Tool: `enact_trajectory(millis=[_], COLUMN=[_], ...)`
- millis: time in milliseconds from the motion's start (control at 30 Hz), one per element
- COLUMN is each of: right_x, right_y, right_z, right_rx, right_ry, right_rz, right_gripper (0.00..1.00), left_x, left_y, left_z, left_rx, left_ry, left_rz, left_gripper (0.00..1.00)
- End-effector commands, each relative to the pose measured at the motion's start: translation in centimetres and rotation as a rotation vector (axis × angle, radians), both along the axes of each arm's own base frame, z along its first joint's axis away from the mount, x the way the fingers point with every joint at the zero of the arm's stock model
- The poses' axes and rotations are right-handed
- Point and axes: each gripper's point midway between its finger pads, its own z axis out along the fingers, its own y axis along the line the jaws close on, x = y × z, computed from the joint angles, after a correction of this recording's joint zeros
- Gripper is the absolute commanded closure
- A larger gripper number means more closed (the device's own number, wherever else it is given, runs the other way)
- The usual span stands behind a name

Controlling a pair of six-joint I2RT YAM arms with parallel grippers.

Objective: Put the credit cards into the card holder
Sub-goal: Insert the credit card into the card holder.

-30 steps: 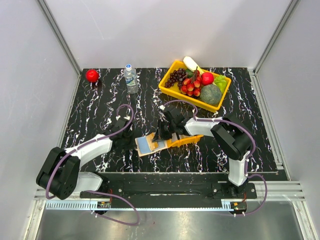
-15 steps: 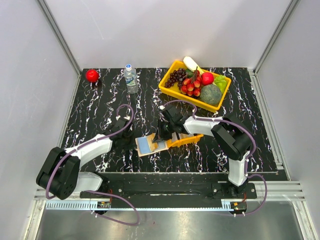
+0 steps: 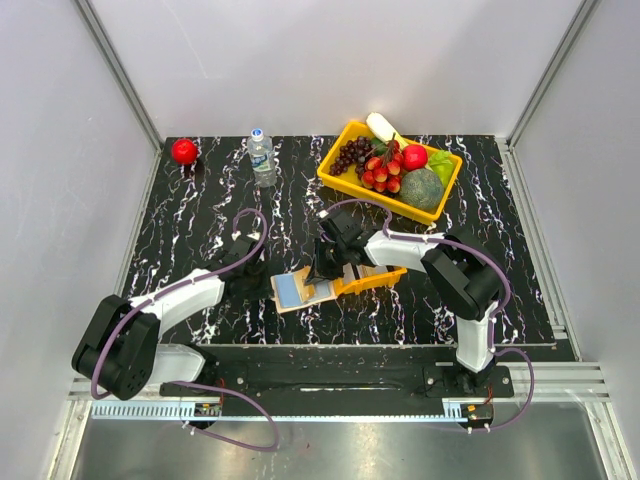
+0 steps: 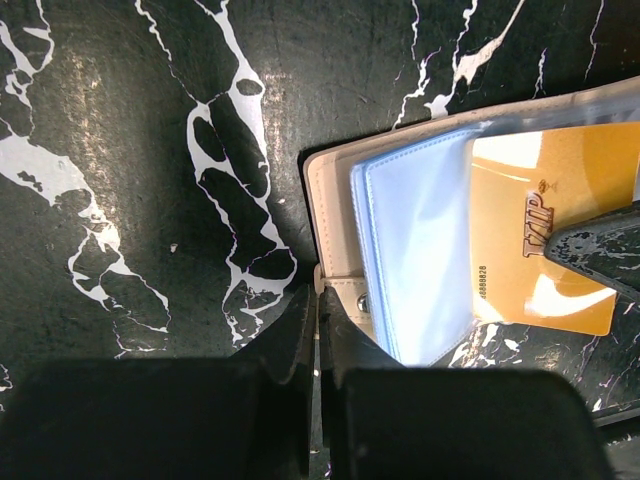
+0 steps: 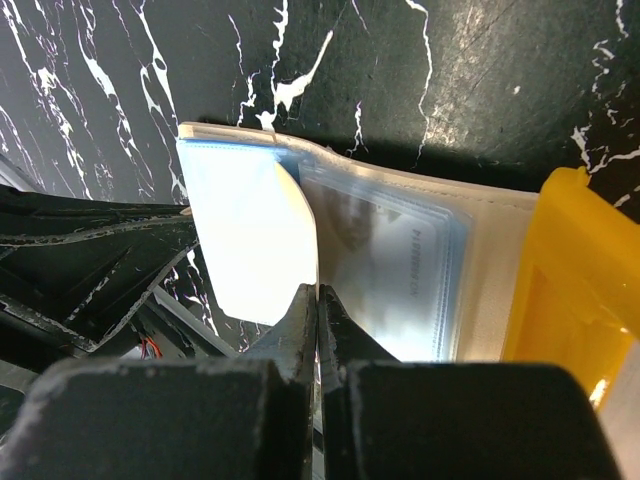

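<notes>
— Both pinched closed: why?
— Right gripper [image 5: 317, 300] nips an orange-yellow card [image 5: 255, 240] at the open holder's [image 4: 325, 200] sleeve, seemingly to slide it in. Left gripper [image 4: 318, 300] clamps the holder's edge, likely steadying it on the table [image 4: 150, 200].

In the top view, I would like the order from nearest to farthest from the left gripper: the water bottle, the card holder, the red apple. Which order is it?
1. card holder: at the left gripper, just to its right.
2. water bottle: towards the back edge, almost straight beyond the gripper.
3. red apple: in the back left corner.
</notes>
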Motion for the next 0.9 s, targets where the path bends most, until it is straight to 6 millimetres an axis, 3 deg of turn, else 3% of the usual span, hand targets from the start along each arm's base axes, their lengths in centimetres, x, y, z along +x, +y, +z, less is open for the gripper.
enact_trajectory(millis=[0,133,333,533,733,867], right_x=[-1.5,-3.4,-4.4,-2.0,0.9,0.7], right_y=[-0.2,-0.4,-0.6,-0.4,0.8,1.9], right_z=[-1.6,-2.0,-1.7,-2.1,-0.2,0.0], right_rx=[-0.041,-0.026,-0.021,-0.052,0.01,0.057], right_ry=[0.057,0.13,0.16,0.087,-0.022,0.005], right_rz=[0.024,0.081,0.139,0.017,-0.086,-0.062], right_gripper=[1.0,1.0,1.0,1.0,1.0,1.0], left_x=[1.0,1.2,1.3,1.1,0.6,0.3], left_y=[-0.7,-0.7,-0.9,-0.8,-0.6,-0.4], left_z=[0.7,0.7,0.8,0.8,0.6,0.3], left_rx=[-0.041,-0.04,-0.045,-0.049,-0.053,-0.053], left_ry=[-0.055,-0.052,-0.056,-0.052,-0.049,-0.047], left_rz=[0.008,0.011,0.01,0.011,0.019,0.026], left_gripper=[1.0,1.0,1.0,1.0,1.0,1.0])
